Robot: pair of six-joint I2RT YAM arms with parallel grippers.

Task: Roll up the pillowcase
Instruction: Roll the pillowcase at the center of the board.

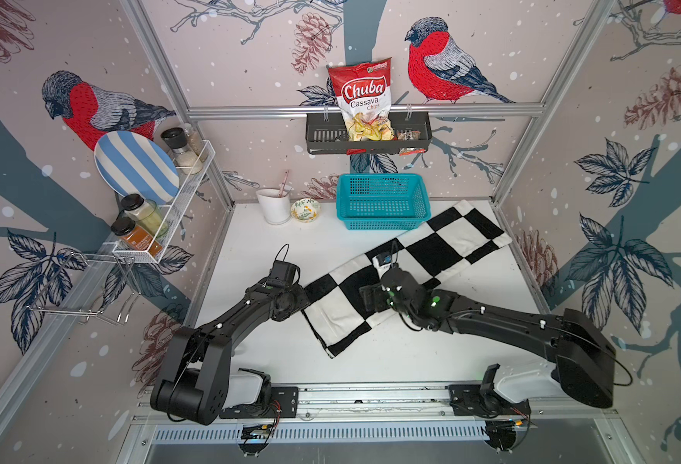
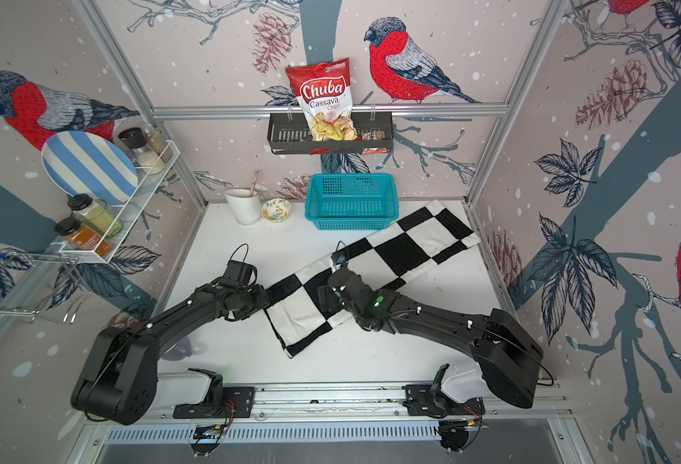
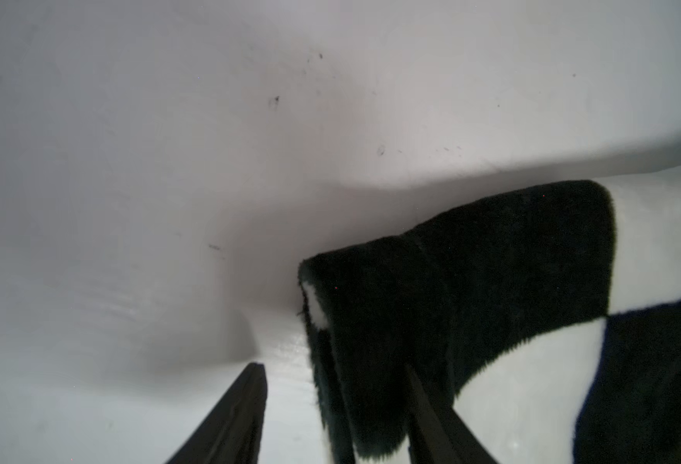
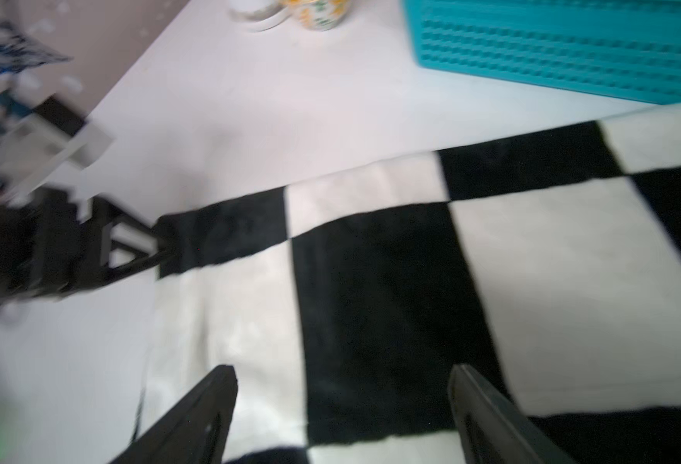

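While both grippers gape, pillowcase lies unrolled

Left gripper (image 3: pixel 332 366) released, fingers apart; a black corner of the pillowcase (image 1: pixel 431 249) sits between them. Right gripper (image 4: pixel 342 368) released, spread wide over a black square mid-strip. Pillowcase flat on the tabletop (image 1: pixel 290 249), a long band from 7 o'clock toward 2 o'clock, passing just beside the teal basket (image 1: pixel 383 219) at 12 o'clock.

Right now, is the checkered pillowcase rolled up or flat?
Flat, not rolled: the pillowcase lies as a long strip across the table.
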